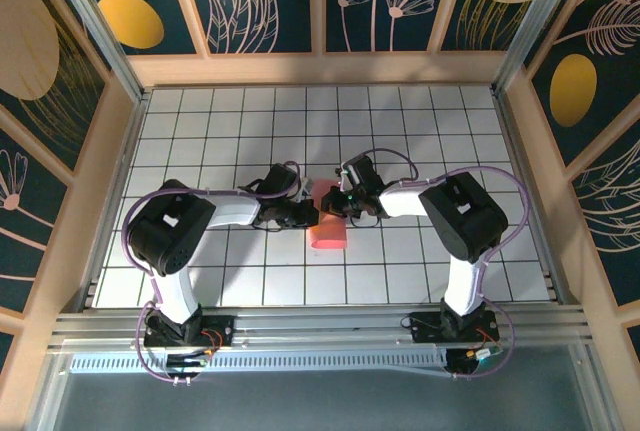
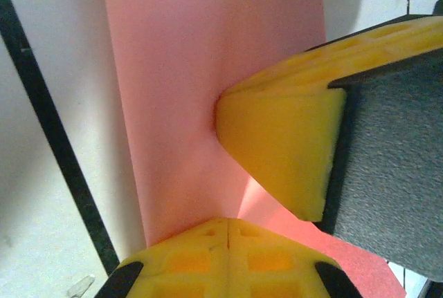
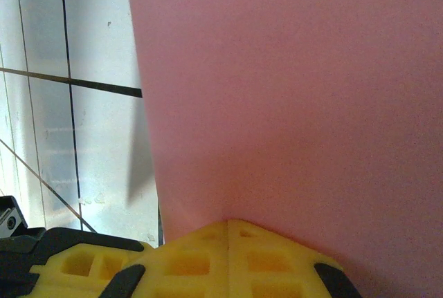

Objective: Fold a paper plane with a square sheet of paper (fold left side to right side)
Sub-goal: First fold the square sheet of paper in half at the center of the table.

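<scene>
Where it lies at the tabletop centre, salmon-pink sheet of paper, left tool clamped on its 9 o'clock edge, right tool clamped at 1 o'clock.

Sheet of paper sits near the middle of the white tiled table, appearing as a narrow pink strip; left gripper meets its left edge; right gripper reaches over its right edge to about the middle; both arms bend inward; wooden frame borders the table.
</scene>
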You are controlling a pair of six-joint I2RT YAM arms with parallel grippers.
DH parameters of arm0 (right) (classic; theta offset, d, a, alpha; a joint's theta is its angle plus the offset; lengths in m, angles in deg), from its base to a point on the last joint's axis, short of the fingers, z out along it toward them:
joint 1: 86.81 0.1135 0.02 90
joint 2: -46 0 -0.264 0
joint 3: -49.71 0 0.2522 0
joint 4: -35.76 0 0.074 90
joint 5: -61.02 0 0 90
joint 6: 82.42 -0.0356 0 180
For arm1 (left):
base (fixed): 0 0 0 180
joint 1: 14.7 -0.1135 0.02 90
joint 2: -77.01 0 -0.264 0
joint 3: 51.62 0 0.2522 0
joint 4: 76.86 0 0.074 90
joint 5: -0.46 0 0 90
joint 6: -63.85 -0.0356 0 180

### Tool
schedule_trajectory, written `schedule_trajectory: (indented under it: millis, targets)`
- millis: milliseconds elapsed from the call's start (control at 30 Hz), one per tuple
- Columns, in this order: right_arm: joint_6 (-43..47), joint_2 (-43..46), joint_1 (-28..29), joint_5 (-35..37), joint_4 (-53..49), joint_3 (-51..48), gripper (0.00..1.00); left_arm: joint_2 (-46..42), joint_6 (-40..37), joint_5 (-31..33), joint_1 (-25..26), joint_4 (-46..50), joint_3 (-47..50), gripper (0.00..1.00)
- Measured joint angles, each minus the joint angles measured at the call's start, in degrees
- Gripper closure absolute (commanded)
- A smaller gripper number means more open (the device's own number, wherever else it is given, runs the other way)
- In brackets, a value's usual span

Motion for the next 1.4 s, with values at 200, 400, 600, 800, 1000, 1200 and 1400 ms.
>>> schedule_trajectory:
  millis: [200,400,600,800,1000,1200,1400]
  targets:
    - [-0.4,-0.1,-0.3,-0.9,0.0,-0.1,1.00,-3.7,0.8,0.4,0.7,-1.5,4.9,1.00]
    - [-0.4,-0.2,-0.5,-1.7,0.2,-0.2,1.00,-9.7,3.0,0.5,2.4,-2.2,12.0,1.00]
    - [-0.4,-0.3,-0.7,-2.1,0.2,-0.2,1.00,-11.1,4.4,-0.1,2.6,-2.5,13.7,1.00]
    - [-0.2,-0.3,-0.6,-2.1,0.2,-0.2,1.00,-13.0,5.2,-0.2,2.7,1.0,13.7,1.00]
    - [-0.2,-0.3,-0.6,-2.1,0.2,-0.2,1.00,-14.7,4.4,-0.4,1.9,5.1,8.5,1.00]
    - [-0.1,-0.3,-0.6,-2.1,0.2,-0.2,1.00,-11.8,1.9,-2.8,1.7,4.3,3.4,1.00]
    - [-0.1,-0.3,-0.6,-2.1,0.2,-0.2,1.00,-6.0,1.2,-4.5,1.7,4.2,3.3,1.00]
